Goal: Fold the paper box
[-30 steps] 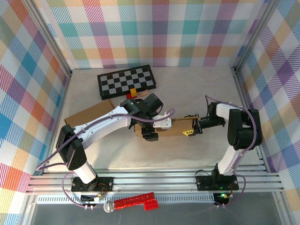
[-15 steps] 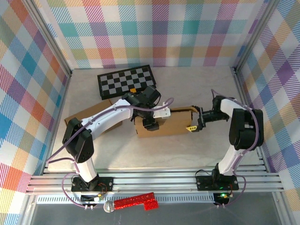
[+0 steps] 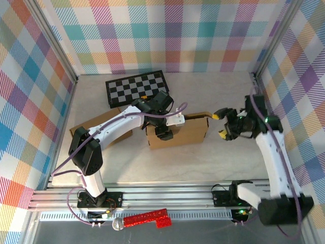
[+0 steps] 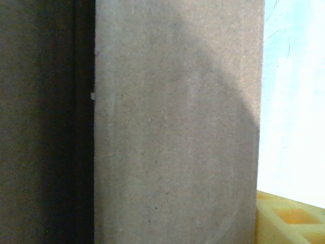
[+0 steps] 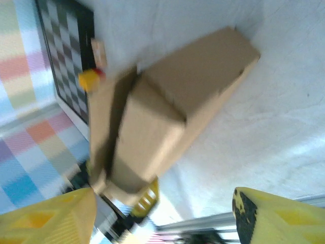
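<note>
The paper box (image 3: 187, 133) is a brown cardboard box standing on the table's middle, long side toward me, with a flap raised along its back edge. My left gripper (image 3: 165, 133) comes down over its left part. In the left wrist view a cardboard panel (image 4: 177, 127) spans the jaw gap, and one yellow finger (image 4: 289, 218) lies against its right edge. My right gripper (image 3: 222, 124) hangs a little right of the box, open and apart from it. The right wrist view looks along the box (image 5: 193, 86) between wide yellow fingertips (image 5: 45, 218).
A checkerboard mat (image 3: 137, 87) lies at the back, with small red and yellow blocks (image 3: 144, 100) at its front edge. A flat cardboard sheet (image 3: 99, 124) lies left of the box. The frame post (image 3: 259, 89) stands close behind the right arm.
My right gripper has let go of the box's right end and drawn back to the right as its arm swung out. The box now stands more upright. The left gripper stays on it.
</note>
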Controlling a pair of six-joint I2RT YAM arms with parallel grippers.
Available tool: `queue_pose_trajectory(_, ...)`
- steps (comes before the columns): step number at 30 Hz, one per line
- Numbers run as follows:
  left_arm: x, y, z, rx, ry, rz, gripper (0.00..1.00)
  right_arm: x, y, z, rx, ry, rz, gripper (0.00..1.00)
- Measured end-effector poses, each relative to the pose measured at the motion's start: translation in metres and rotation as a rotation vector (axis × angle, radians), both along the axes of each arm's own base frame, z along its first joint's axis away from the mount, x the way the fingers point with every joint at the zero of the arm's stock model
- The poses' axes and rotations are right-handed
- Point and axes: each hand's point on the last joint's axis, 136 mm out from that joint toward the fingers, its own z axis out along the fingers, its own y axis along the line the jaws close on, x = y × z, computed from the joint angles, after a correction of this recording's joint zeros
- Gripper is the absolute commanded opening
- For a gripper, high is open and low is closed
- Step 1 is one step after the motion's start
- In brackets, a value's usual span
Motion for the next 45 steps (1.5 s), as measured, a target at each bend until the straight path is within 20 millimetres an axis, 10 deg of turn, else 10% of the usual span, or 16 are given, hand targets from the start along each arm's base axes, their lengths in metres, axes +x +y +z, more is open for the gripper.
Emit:
queue_pose_trajectory(4, 0.001, 0.0, 0.0, -0.003, 0.003, 0.01, 0.68, -0.022, 0.03, -0.019, -0.056, 0.008, 0.06, 0.65)
queue_pose_trajectory(13, 0.001, 0.0, 0.0, -0.003, 0.001, 0.009, 0.58, 0.019, 0.054, -0.067, -0.127, 0.109, 0.018, 0.6)
queue_pose_trajectory(45, 0.0, 0.001, 0.0, 0.003, 0.004, 0.004, 0.58, 0.037, 0.067, -0.072, -0.167, 0.164, 0.022, 0.41)
